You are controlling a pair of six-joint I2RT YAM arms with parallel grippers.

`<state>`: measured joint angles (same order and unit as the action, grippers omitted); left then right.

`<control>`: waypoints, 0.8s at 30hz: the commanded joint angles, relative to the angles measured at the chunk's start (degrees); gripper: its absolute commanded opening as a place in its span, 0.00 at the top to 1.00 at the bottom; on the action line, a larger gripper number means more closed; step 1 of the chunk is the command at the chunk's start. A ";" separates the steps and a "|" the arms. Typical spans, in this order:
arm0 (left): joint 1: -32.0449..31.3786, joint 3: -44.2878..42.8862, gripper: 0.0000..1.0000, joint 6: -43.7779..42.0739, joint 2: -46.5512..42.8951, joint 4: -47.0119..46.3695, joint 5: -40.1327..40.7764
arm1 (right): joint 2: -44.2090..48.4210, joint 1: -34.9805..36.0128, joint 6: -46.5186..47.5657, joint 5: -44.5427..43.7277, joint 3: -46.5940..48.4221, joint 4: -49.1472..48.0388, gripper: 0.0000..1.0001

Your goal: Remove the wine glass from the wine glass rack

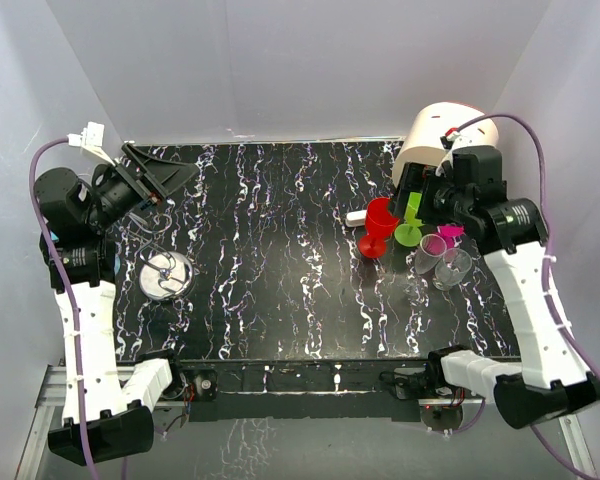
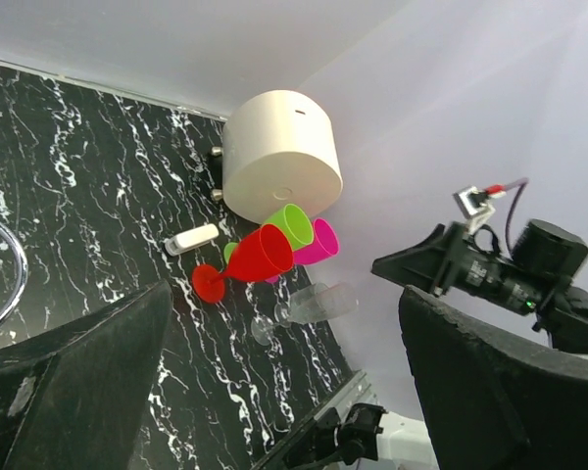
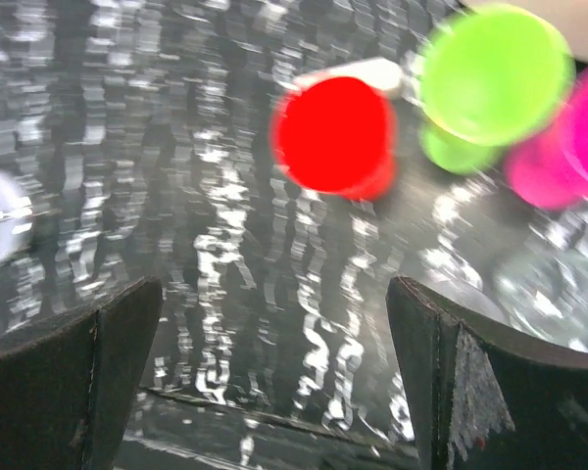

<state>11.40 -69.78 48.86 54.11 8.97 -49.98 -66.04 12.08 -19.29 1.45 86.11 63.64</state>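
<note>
The wine glass rack stands at the left of the table, a thin silver wire stand on a round shiny disc. I see no glass on it. One wire loop shows in the left wrist view. My left gripper is open and empty just behind the rack. My right gripper is open and empty above a group of wine glasses: red, green, pink and two clear.
A large cream cylinder lies at the back right, close behind my right gripper. A small white object lies beside the red glass. White walls close the table on three sides.
</note>
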 commanded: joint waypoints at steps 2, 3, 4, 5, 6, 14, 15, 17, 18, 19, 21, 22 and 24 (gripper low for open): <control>-0.14 -5.78 0.01 -5.18 0.01 6.33 2.91 | 3.51 2.88 1.38 26.03 -5.83 -20.91 0.02; -0.15 -6.51 0.01 -5.97 0.25 7.51 3.71 | 3.55 3.81 1.31 27.98 -6.91 -23.34 0.02; -0.15 -7.22 0.01 -6.90 0.41 9.09 4.65 | 3.58 4.82 1.28 29.54 -7.88 -25.44 0.02; -0.15 -7.94 0.01 -7.77 0.73 10.15 5.63 | 3.63 5.93 1.46 30.37 -8.71 -27.52 0.02; -0.15 -8.59 0.01 -8.48 1.10 11.24 6.45 | 3.75 7.09 1.60 30.92 -9.55 -29.29 0.02; -1.11 -17.64 0.01 -18.37 3.61 26.42 23.60 | 3.54 13.72 4.23 31.30 -17.45 -36.73 0.02; -1.42 -19.05 0.01 -19.88 3.73 28.84 27.22 | 3.67 14.48 4.34 30.85 -18.47 -37.45 0.02; -2.35 -22.01 0.01 -23.07 3.64 34.31 35.52 | 3.83 16.19 4.53 29.64 -20.29 -38.59 0.02; -3.06 -23.39 0.01 -25.36 3.45 36.49 39.83 | 4.01 17.01 4.70 28.80 -21.08 -39.04 0.02; -3.79 -24.73 0.01 -27.28 3.21 38.78 44.24 | 4.30 17.96 4.82 27.73 -21.72 -39.52 0.02; -5.40 -26.97 0.01 -30.91 2.65 42.22 53.25 | 5.15 20.37 5.25 24.83 -22.32 -40.04 0.02; -6.36 -27.91 0.01 -32.40 2.45 43.89 58.21 | 5.86 21.76 5.94 23.46 -22.38 -40.10 0.02; -8.15 -29.33 0.01 -35.15 2.06 46.11 67.62 | 6.92 24.57 7.85 20.15 -22.14 -39.14 0.02</control>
<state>5.93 -95.24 22.63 58.00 46.19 -5.39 -62.89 32.36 -15.09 27.62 63.05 29.50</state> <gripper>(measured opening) 0.985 0.983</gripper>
